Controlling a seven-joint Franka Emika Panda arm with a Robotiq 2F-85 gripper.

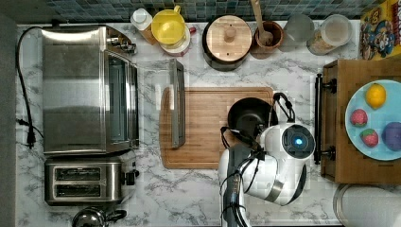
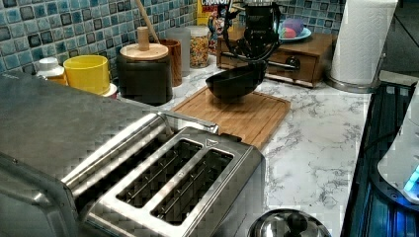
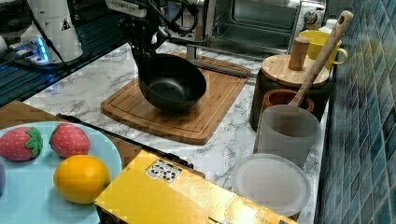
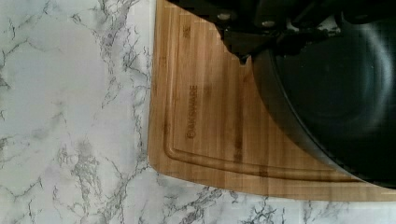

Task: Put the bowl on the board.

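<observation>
The glossy black bowl (image 1: 247, 113) hangs tilted just over the board's (image 1: 203, 127) end at the top view's right. My gripper (image 1: 259, 130) is shut on the bowl's rim, on the side nearest the arm. In the left view the bowl (image 2: 233, 82) is clear of the board (image 2: 247, 117), with a shadow beneath it and the gripper (image 2: 257, 63) above its rim. In the right view the bowl (image 3: 173, 85) leans over the board (image 3: 205, 117) below the gripper (image 3: 145, 60). The wrist view has the bowl (image 4: 336, 93) beside the gripper (image 4: 261, 42), over a board (image 4: 205, 116) corner.
The toaster oven's open door (image 1: 177, 109) lies over the board's end at the top view's left. Behind the board stand a black pot with a wooden lid (image 1: 229, 41), a wooden cup with a wooden spoon and a yellow cup (image 1: 168, 26). A wooden box (image 1: 352, 156) holds a fruit plate.
</observation>
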